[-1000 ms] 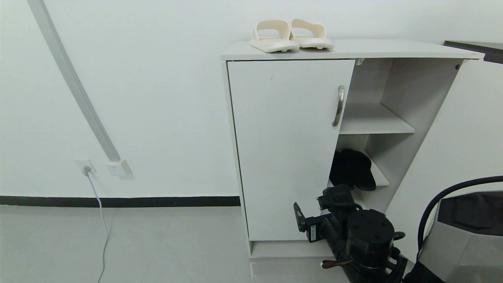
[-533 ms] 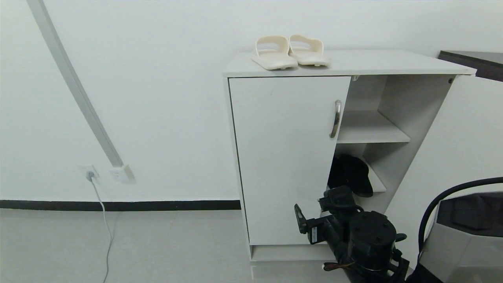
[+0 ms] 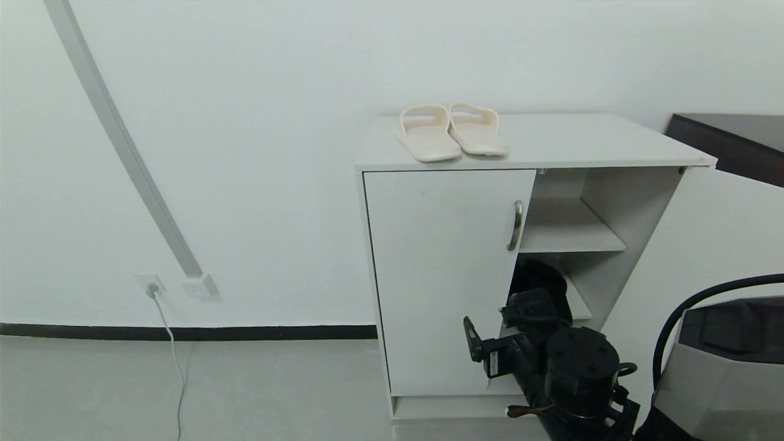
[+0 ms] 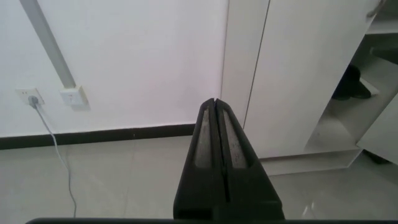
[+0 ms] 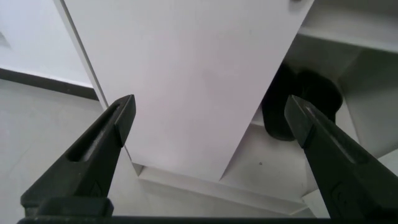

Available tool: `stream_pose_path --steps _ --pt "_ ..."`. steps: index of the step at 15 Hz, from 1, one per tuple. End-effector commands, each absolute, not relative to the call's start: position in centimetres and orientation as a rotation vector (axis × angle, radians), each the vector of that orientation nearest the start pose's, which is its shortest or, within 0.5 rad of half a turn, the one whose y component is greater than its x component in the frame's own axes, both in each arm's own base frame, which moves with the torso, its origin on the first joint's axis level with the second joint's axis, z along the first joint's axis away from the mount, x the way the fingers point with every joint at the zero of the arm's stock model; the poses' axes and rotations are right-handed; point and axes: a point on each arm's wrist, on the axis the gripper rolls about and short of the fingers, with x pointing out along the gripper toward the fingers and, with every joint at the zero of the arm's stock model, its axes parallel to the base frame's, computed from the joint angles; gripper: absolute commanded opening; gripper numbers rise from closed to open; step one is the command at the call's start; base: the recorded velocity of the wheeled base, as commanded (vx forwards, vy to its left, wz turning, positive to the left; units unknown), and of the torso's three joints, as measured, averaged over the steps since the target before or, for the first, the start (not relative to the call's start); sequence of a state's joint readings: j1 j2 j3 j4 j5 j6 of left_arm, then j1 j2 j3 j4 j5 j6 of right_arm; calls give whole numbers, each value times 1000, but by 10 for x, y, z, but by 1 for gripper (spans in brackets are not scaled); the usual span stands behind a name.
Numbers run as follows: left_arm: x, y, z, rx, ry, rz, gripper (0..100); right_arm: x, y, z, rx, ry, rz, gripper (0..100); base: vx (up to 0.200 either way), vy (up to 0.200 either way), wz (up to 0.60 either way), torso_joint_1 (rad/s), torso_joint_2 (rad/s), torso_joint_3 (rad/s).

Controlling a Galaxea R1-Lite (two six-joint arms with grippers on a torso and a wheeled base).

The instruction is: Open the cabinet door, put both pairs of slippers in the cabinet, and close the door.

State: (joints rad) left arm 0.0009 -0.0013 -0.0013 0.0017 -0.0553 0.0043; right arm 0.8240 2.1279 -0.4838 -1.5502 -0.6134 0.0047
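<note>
The cream slippers [image 3: 452, 130] lie on the cabinet top [image 3: 582, 141], long axis toward the wall [image 3: 275, 122], high above the right tool [image 5: 210, 106], which is wide open, empty and seemingly nearer than the closed, empty left tool [image 4: 215, 102].

The cabinet [image 3: 539, 144] is plain white throughout, its doors [image 3: 441, 275] and shelves included, and carries a silver-grey handle [image 3: 516, 225]. The slippers on top [image 3: 452, 130] are cream, with no pattern. The slippers inside [image 3: 539, 278] are solid black. The wall [image 3: 245, 122] is white, edged at the bottom by a black strip [image 3: 184, 332], and the floor [image 3: 245, 392] is pale grey. A light grey conduit [image 3: 122, 147] crosses the wall; the socket [image 3: 150, 285] is white and its cable [image 3: 174, 361] grey. The table [image 3: 729, 141] at the edge is very dark. The left gripper [image 4: 215, 106] is black with grey pads [image 4: 202, 134]; the right gripper [image 5: 210, 104] is black too.
</note>
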Motion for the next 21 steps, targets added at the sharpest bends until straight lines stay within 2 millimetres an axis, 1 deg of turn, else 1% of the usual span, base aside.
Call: stream_pose_path --steps 1,11,18,21 --pt "-23 -1 76 5 0 -54 0 226 225 64 -62 74 208 100 0 0 0 149 -476 -330" --pt "-23 -1 76 5 1 -55 0 226 225 64 -63 70 209 100 0 0 0 190 -502 -318" --pt "-23 -1 76 5 0 -55 0 229 224 59 -76 82 202 100 0 0 0 241 -565 -330" --pt "-23 -1 76 5 1 -54 0 229 224 60 -86 72 205 100 0 0 0 247 -541 -297"
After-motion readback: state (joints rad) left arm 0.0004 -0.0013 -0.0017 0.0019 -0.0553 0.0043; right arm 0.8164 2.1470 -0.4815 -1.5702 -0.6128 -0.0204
